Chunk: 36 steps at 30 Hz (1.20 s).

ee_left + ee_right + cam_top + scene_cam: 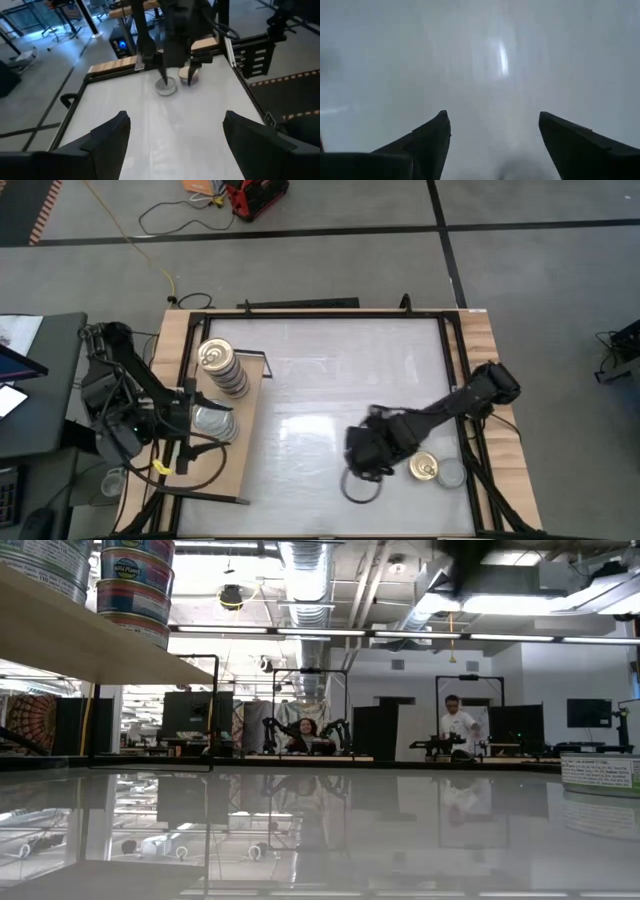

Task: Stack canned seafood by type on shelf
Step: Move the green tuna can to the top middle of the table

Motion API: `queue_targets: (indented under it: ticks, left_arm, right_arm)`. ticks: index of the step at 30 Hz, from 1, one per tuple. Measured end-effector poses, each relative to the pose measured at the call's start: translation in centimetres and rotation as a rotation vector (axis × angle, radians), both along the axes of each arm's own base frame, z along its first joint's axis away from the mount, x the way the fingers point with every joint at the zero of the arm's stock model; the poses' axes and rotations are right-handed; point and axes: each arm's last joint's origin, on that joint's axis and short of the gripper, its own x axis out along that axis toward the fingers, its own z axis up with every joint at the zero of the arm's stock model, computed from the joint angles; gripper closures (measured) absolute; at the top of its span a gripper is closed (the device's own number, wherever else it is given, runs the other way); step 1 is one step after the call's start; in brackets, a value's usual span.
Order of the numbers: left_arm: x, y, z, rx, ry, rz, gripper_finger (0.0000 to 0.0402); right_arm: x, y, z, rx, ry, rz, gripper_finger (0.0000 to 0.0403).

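**Two tins out on the bench, two stacks on the shelf**

I'm looking down at the shelf [240,435] on the left side of the bench [320,370]. It carries a tall stack of tins [222,367] with a gold pull-tab top, and just beside it a lower stack with a silver-grey top [212,420]. My left gripper [178,435] sits at the shelf's outer edge, fingers [107,137] spread wide and holding nothing. Over on the right, my right gripper [362,470] hangs well above bare bench, fingers [427,135] wide apart and empty too. Just beside it lie a gold-topped tin [424,469] and a silver-topped tin [451,473], near each other. I can't tell whether they touch.
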Motion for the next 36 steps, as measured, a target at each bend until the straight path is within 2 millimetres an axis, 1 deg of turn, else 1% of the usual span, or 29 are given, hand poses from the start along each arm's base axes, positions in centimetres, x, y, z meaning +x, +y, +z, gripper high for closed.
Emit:
queue_targets:
  ticks: [2, 4, 9, 11, 13, 16, 19, 21, 24, 27, 29, 32, 34, 36]
  left_arm:
    - [0.1, -0.1, 0.0, -0.017, 0.0, 0.009, 0.0095]
    - [0.1, -0.1, 0.0, -0.035, -0.002, 0.015, 0.0095]
    - [0.1, 0.2, 0.1, -0.03, -0.038, 0.083, 0.0095]
    - [0.0, 0.2, 0.1, -0.028, -0.045, 0.093, 0.0095]
    - [0.0, 0.2, 0.1, -0.029, -0.046, 0.094, 0.0095]
    - [0.0, 0.2, 0.1, -0.026, -0.048, 0.099, 0.0095]
    - [0.0, 0.3, 0.1, -0.026, -0.049, 0.101, 0.0095]
    - [0.0, 0.3, 0.1, -0.021, -0.045, 0.101, 0.0095]
    - [0.0, 0.2, 0.0, -0.025, -0.036, 0.088, 0.0095]
    - [0.0, 0.2, 0.0, -0.027, -0.035, 0.088, 0.0095]
    - [0.0, 0.2, 0.0, -0.028, -0.035, 0.088, 0.0095]
    - [0.0, 0.2, 0.0, -0.028, -0.035, 0.088, 0.0095]
    - [0.0, 0.2, 0.0, -0.028, -0.035, 0.088, 0.0095]
    - [0.0, 0.2, 0.0, -0.029, -0.035, 0.089, 0.0095]
  right_arm:
    - [-1.9, 0.2, -0.8, -0.015, 0.069, -0.084, 0.0079]
    - [-3.3, 0.5, -2.0, -0.037, 0.106, -0.146, 0.0086]
    - [-5.4, 0.8, -6.0, -0.12, 0.204, -0.216, 0.0113]
    - [-6.1, 0.7, -7.2, -0.141, 0.228, -0.253, 0.0125]
    - [-6.6, 0.5, -8.0, -0.155, 0.246, -0.296, 0.0137]
    - [-7.1, 0.3, -8.7, -0.152, 0.271, -0.361, 0.0152]
    - [-7.8, 0.3, -9.2, -0.122, 0.352, -0.397, 0.0165]
    - [-8.0, 0.4, -9.6, -0.083, 0.38, -0.402, 0.0174]
    - [-8.4, 0.3, -10.3, -0.077, 0.402, -0.403, 0.0184]
    - [-8.9, -0.3, -10.8, -0.095, 0.461, -0.445, 0.0194]
    - [-9.4, -0.8, -10.6, -0.146, 0.506, -0.487, 0.0199]
    - [-10.0, -1.2, -10.6, -0.191, 0.555, -0.503, 0.0207]
    - [-10.1, -1.4, -11.0, -0.182, 0.575, -0.49, 0.021]
    - [-10.2, -1.6, -11.7, -0.133, 0.607, -0.481, 0.0213]
